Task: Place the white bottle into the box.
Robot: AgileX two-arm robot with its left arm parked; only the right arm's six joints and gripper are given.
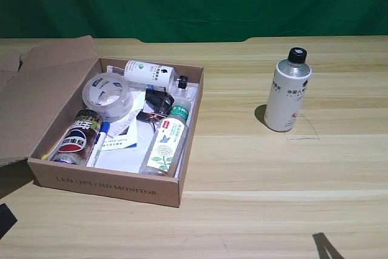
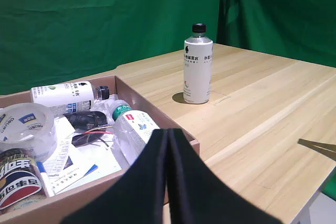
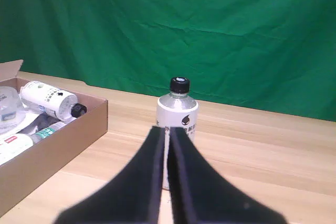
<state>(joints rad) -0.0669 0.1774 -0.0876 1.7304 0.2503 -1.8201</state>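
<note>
The white bottle [image 1: 287,92] is stood upright on the table [image 1: 254,174], cap upward, and the right gripper [image 3: 167,135] is aimed at it, clenched and empty.

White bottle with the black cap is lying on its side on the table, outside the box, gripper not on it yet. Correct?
Not quite. The white bottle stands upright on the table, not on its side; the exterior view shows it clearly. The rest holds: it is outside the box, and in the right wrist view the right gripper is shut and short of the bottle.
</note>
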